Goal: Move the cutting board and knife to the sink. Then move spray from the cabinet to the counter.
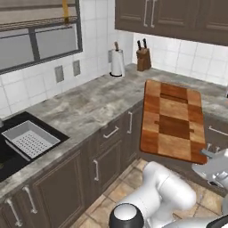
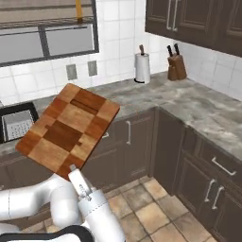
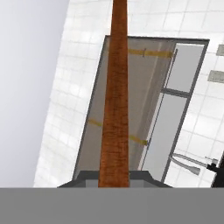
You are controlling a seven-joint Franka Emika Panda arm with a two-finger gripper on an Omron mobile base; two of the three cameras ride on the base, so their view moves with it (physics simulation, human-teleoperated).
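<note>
Cutting board carried in the air

The end effector (image 2: 72, 168) is closed on the lower edge of the cutting board (image 1: 173, 120), (stiff, rather heavy), sink (image 1: 9, 151) at 9 o'clock; hold firmly.

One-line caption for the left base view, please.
Tool shut on the checkered cutting board, held tilted in the air above the floor, with the sink at lower left.

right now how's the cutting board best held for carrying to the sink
By a short edge, as now: the gripper is shut on the cutting board at its lower end, jaws across its thin thickness. The flat slab, raised off the counter, offers only its edges.
</note>
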